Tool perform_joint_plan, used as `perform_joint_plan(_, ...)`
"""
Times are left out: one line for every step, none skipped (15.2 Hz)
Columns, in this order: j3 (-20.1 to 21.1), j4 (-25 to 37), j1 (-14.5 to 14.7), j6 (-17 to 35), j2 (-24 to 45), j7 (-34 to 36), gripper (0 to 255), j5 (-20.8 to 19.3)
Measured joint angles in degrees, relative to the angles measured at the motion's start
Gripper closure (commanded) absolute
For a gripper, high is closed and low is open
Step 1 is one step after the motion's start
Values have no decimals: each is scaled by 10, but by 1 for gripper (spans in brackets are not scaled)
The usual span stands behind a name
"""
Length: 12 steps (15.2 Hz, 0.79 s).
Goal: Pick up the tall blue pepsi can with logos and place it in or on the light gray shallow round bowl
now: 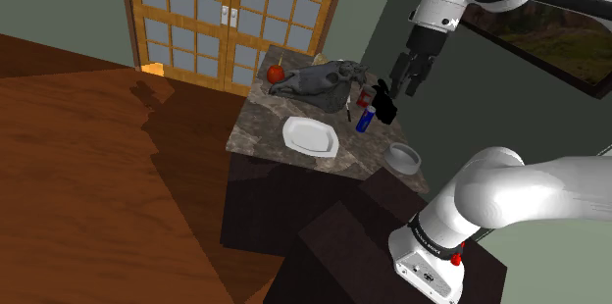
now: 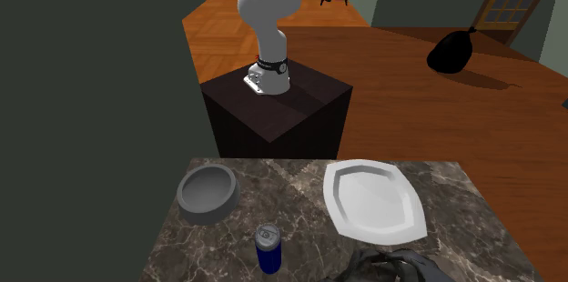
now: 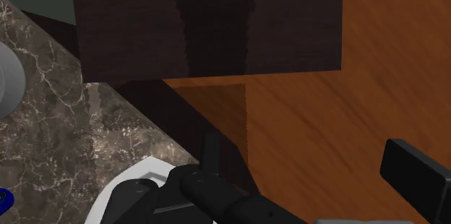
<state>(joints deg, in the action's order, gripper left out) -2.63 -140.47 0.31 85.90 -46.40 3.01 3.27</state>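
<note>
The blue can (image 1: 365,119) stands upright on the dark marble tabletop (image 1: 263,121), between the white plate and the grey bowl. In the second exterior view the can (image 2: 268,247) is near the front edge, and the light grey shallow round bowl (image 2: 207,192) sits behind it to the left. The bowl (image 1: 402,159) lies at the table corner nearest the stand. My gripper (image 1: 407,73) hangs open well above the can, holding nothing. In the wrist view the fingers (image 3: 418,179) stand wide apart, with a sliver of the can (image 3: 3,201) and the bowl's rim (image 3: 6,78) off to one side.
A white octagonal plate (image 1: 311,136) lies mid-table. A grey sculpted heap (image 1: 319,78) and a red apple (image 1: 276,74) sit at the far end, and a black object (image 1: 384,108) stands right beside the can. The dark stand (image 2: 278,107) adjoins the table. A black bag (image 2: 452,51) lies on the wooden floor.
</note>
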Motion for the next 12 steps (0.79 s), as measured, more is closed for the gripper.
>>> perform_joint_plan(0, 0, 0, 0, 0, 0, 0, 0)
perform_joint_plan(-3, -5, -2, 7, 1, -4, 0, -4)
perform_joint_plan(-10, -11, -5, 18, 6, -10, 0, -10)
perform_joint_plan(-17, -16, -9, 32, 13, -19, 0, -17)
perform_joint_plan(-28, -26, -15, 46, 17, -30, 0, -27)
perform_joint_plan(-38, -26, -19, 62, 31, -40, 0, -35)
perform_joint_plan(-45, -33, -23, 75, 35, -47, 0, -42)
perform_joint_plan(-54, -37, -28, 93, 47, -56, 0, -49)
perform_joint_plan(-63, -41, -32, 111, 60, -65, 0, -57)
perform_joint_plan(-74, -40, -37, 126, 74, -75, 0, -64)
perform_joint_plan(-82, -39, -40, 140, 87, -83, 0, -70)
perform_joint_plan(-91, -40, -44, 155, 99, -92, 0, -76)
